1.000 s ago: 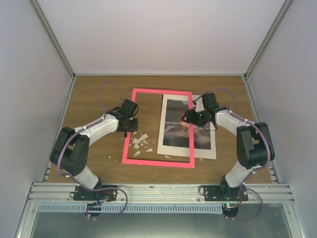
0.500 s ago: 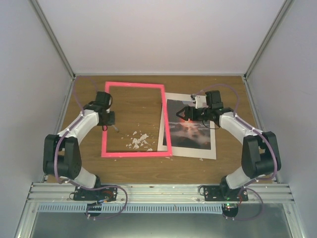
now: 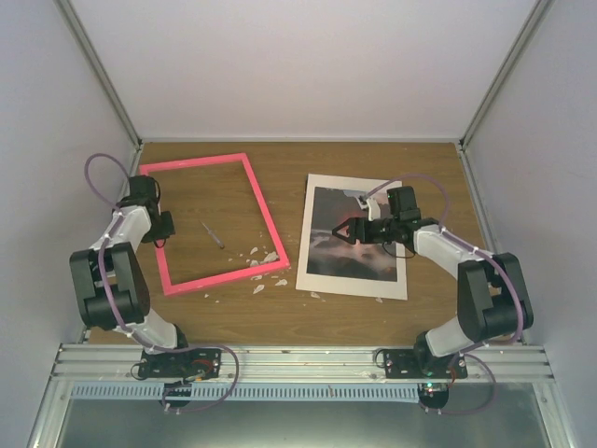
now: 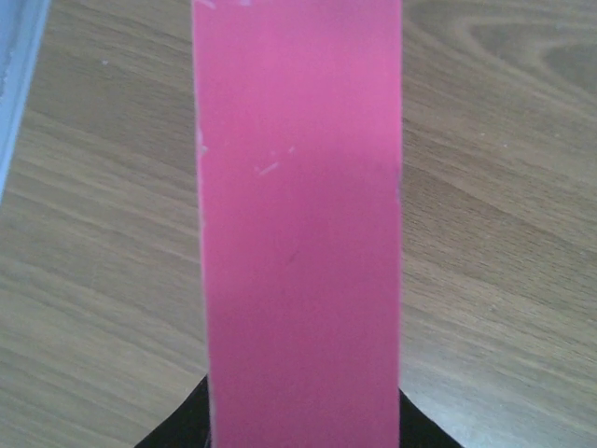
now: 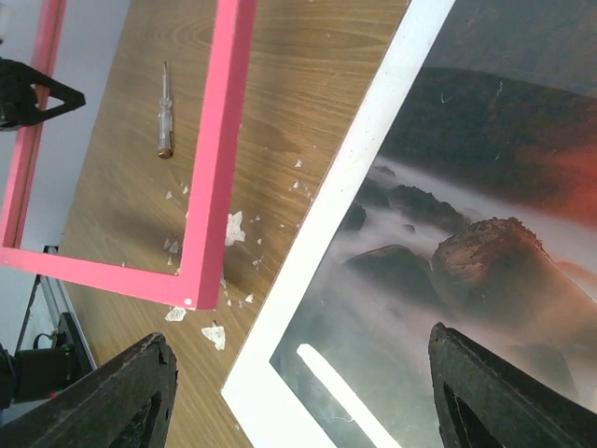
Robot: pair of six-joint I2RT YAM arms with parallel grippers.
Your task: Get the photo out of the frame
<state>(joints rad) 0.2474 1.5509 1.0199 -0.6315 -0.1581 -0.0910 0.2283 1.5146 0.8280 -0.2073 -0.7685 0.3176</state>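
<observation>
Near edge: bare wood of the table (image 3: 280, 317), with white flakes (image 3: 264, 280) scattered just beyond, around the near right corner of the frame.

Right side: the photo (image 3: 350, 254) lies flat on the table inside its white border (image 3: 307, 233), fully outside the frame and apart from it. The right gripper (image 5: 298, 373) hangs low over the left part of the print. Its fingers (image 5: 140, 392) are spread wide, with nothing between them.

Left side: the frame (image 3: 265, 210) lies skewed, its far end swung left, and table wood shows through its opening. The left gripper (image 3: 164, 227) pinches the frame's left rail; on my wrist view the pink bar runs straight between the jaws.

Inside the opening: a slim screwdriver-like tool (image 3: 213, 234) lies loose on the wood.
</observation>
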